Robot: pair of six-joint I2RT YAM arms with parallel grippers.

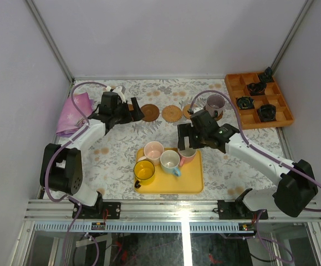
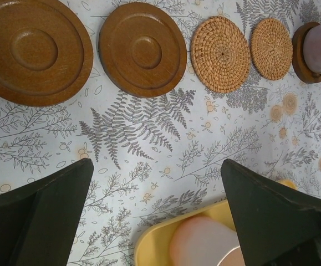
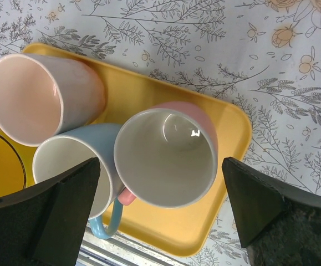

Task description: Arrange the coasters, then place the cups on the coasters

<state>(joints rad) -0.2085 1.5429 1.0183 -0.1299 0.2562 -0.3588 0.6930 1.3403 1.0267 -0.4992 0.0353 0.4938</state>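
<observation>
On yellow tray (image 1: 191, 180), four upright cups (image 1: 169, 160)

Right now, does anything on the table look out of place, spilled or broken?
Nothing is spilled or broken. Only the row of coasters looks mixed: two woven coasters lie between smooth wooden coasters. A crumpled pink cloth lies at the far left.

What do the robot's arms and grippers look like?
The left arm and right arm have white links, bulky black joints and a lilac cable looping along each. The left gripper and right gripper are black, with wedge-shaped fingers.
</observation>
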